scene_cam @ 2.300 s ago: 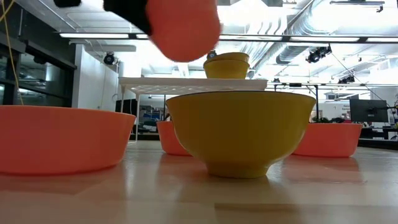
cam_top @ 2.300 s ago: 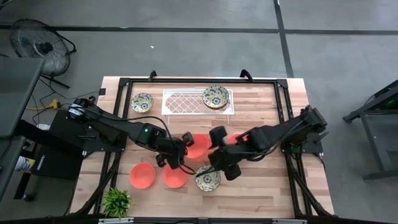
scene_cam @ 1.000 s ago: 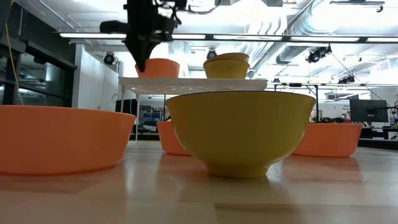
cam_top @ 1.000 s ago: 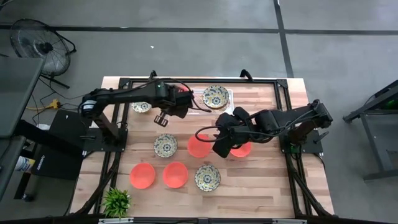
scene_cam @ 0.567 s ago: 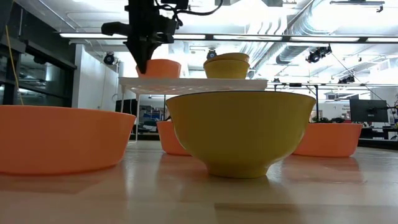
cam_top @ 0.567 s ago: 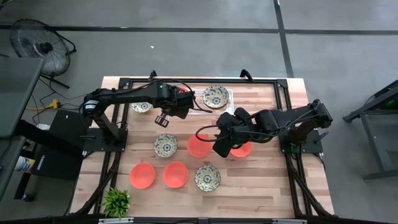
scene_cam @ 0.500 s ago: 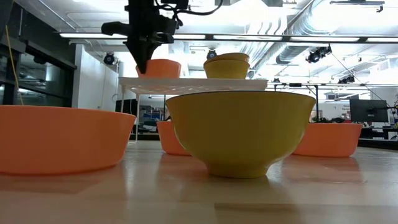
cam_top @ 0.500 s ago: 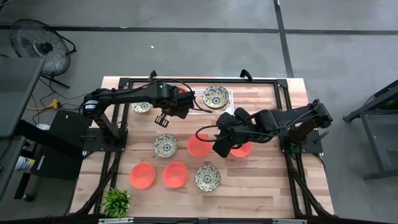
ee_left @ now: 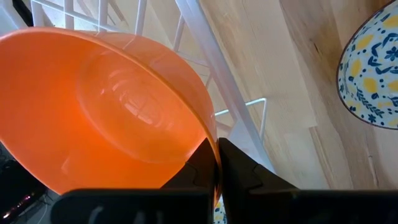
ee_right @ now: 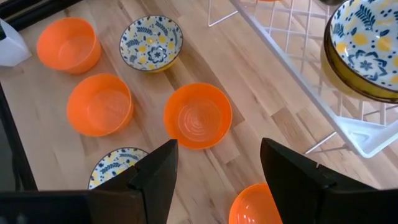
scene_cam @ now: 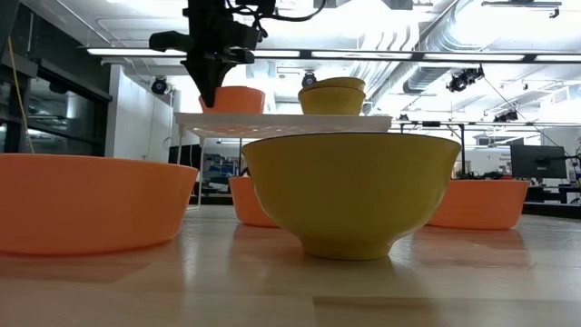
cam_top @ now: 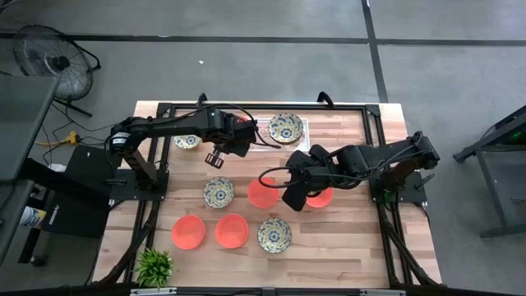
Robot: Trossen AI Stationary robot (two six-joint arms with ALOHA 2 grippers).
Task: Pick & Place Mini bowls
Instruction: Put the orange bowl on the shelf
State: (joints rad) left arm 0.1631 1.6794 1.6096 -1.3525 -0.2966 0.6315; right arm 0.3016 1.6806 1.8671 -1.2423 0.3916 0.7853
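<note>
My left gripper [cam_top: 236,136] is over the white lattice tray [cam_top: 251,143] at the table's far edge, shut on a plain orange mini bowl [ee_left: 106,118]. In the low view that orange bowl [scene_cam: 233,99] stands with its base on the tray [scene_cam: 290,120]. A floral mini bowl [cam_top: 285,127] sits on the tray's right end. My right gripper [cam_top: 292,196] hovers open over mid-table between two orange bowls [cam_top: 261,193] [cam_top: 319,198]. In the right wrist view one orange bowl [ee_right: 198,116] lies ahead of the open fingers [ee_right: 155,177]. My left gripper pinches the orange bowl's rim [ee_left: 210,138], with one finger [ee_left: 200,163] inside the bowl and the other [ee_left: 239,169] outside. The fingers come from above, pointing down. The bowl is upright, its base on the white tray.
On the wood lie floral bowls at the far left [cam_top: 187,140], mid-left [cam_top: 219,191] and near middle [cam_top: 274,235], plus two orange bowls near left [cam_top: 188,233] [cam_top: 232,231]. A small plant [cam_top: 154,265] stands at the near-left corner. A black frame borders the table.
About two seconds ago my left gripper was over the near middle of the table with the orange bowl lifted; it carried the bowl to the far edge and down onto the tray. My right gripper moved from the near floral bowl toward mid-table. In the last second both have stayed nearly still.
</note>
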